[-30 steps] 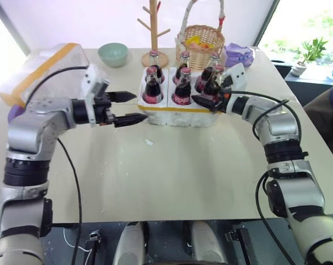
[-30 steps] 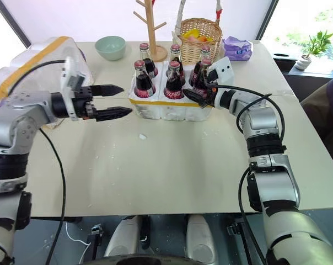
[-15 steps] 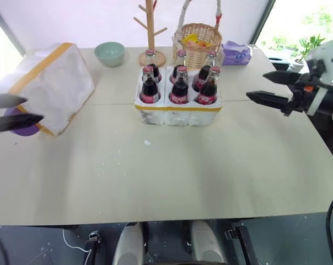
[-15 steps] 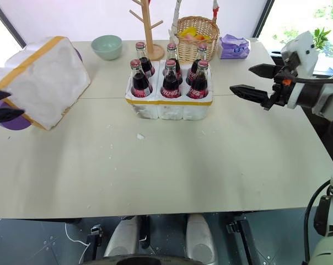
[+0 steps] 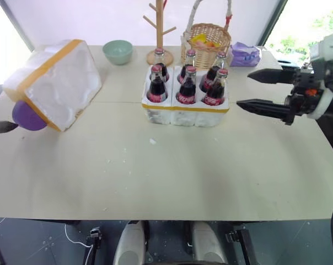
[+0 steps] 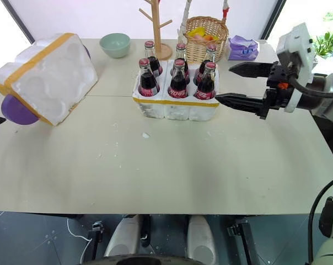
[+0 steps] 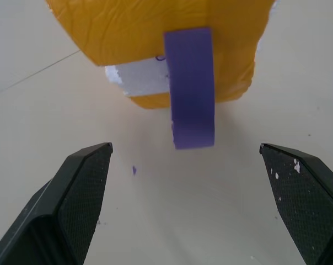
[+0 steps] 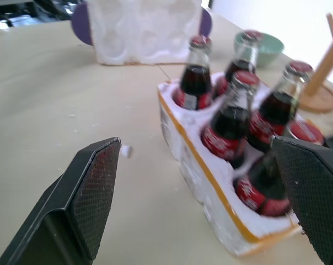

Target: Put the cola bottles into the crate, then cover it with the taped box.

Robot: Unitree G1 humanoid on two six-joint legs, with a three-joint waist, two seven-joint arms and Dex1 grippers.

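Several cola bottles (image 5: 186, 88) with red caps stand upright in the holes of the crate (image 5: 184, 114), a low white foam block with a yellow band, at the table's middle back. The taped box (image 5: 56, 81) lies tilted at the far left, leaning on a purple disc (image 5: 26, 116). My right gripper (image 5: 243, 89) hovers open and empty just right of the crate, pointing at the bottles (image 8: 227, 127). My left gripper (image 7: 184, 147) is open wide and empty, facing the box's yellow-taped end (image 7: 128, 33) and the purple disc (image 7: 191, 88); one of its fingertips (image 5: 0, 127) pokes in at the left edge.
Behind the crate stand a green bowl (image 5: 117, 51), a wooden mug tree (image 5: 159, 33), a wicker basket (image 5: 206, 41) and a purple packet (image 5: 245, 53). Small foam crumbs (image 5: 152, 142) lie in front of the crate.
Both grippers have drawn away from the crate. The left swung far out to the left beside the taped box; the right pulled back to the right and rose, its fingers closing a little.
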